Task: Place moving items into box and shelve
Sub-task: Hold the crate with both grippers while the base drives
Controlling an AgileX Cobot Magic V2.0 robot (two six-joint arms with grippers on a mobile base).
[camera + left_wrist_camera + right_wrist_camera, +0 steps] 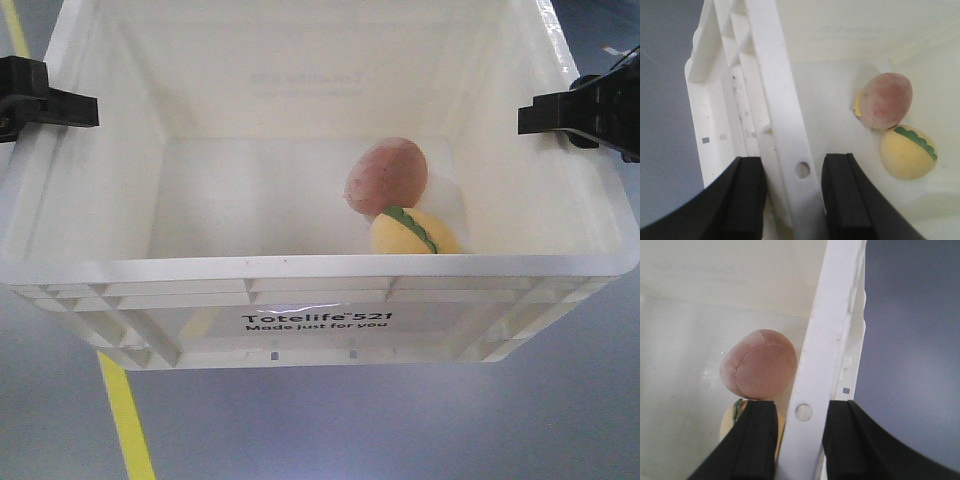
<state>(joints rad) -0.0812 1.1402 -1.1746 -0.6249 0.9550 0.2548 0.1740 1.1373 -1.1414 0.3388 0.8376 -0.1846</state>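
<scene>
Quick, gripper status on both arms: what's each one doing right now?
Left gripper: closed on the left rim of the white tote.
Right gripper: closed on the tote's right rim.

- Grey floor (400, 420), smooth and bare-looking, fills the bottom edge of the front view.
- Yellow line (128, 420) runs across the floor at lower left.
- Another yellow strip (14, 28) shows in the top-left corner.
</scene>
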